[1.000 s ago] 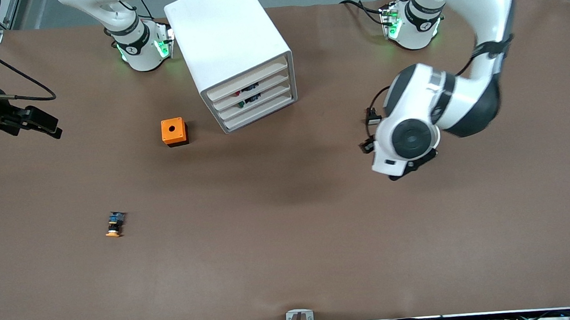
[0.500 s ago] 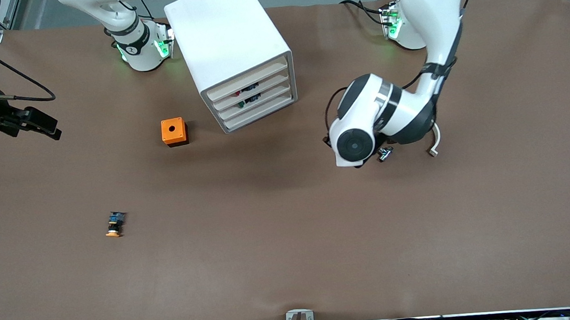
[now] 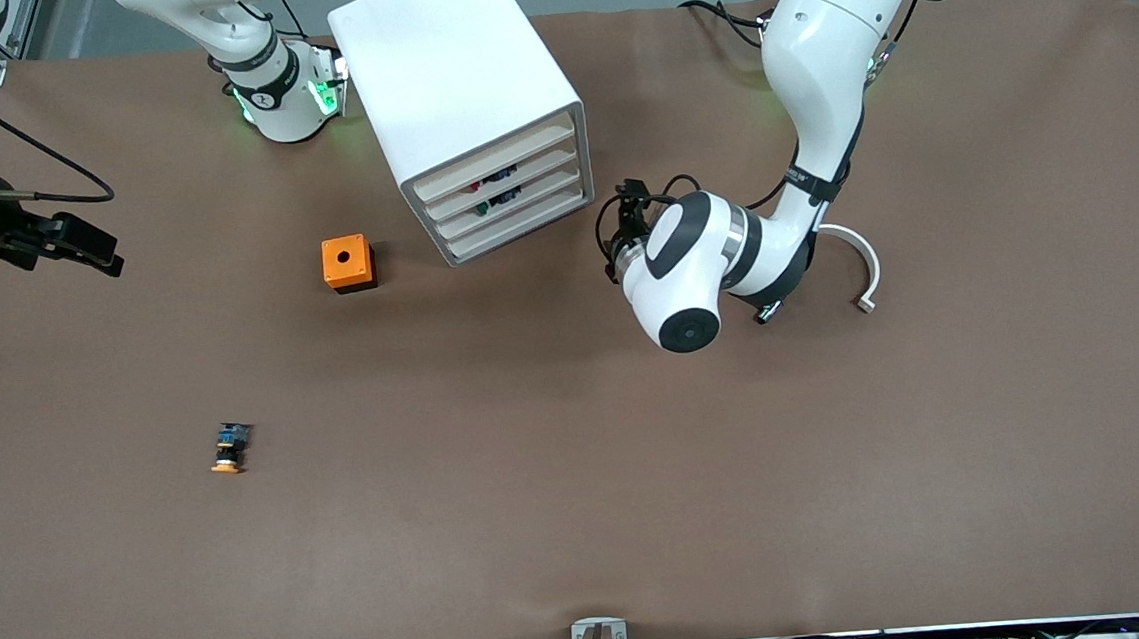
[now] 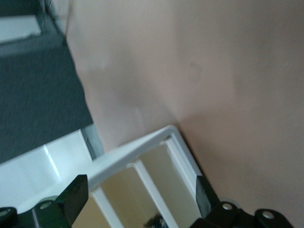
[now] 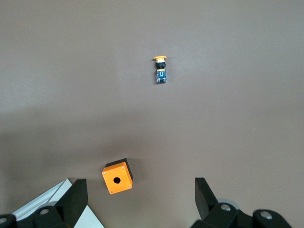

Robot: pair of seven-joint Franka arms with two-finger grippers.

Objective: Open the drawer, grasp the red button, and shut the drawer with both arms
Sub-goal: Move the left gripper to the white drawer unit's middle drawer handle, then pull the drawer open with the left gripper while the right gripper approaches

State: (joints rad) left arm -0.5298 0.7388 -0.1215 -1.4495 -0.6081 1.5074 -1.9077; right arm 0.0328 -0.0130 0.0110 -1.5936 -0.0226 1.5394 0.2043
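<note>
Drawer (image 3: 499, 177) shut, front facing left gripper (image 3: 623, 218), open beside cabinet (image 3: 457, 77), right gripper (image 3: 83, 243) open, waiting.

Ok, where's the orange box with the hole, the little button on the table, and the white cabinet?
orange cube (image 3: 347, 260), front view, on its top face beside the hole.
orange-capped button (image 3: 229, 450), front view, on its body.
cabinet (image 3: 442, 73), front view, on its flat top.

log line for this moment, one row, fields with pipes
drawer: shut | button: inside drawer | left gripper: open, beside cabinet front | right gripper: open, waiting at right arm's table end
</note>
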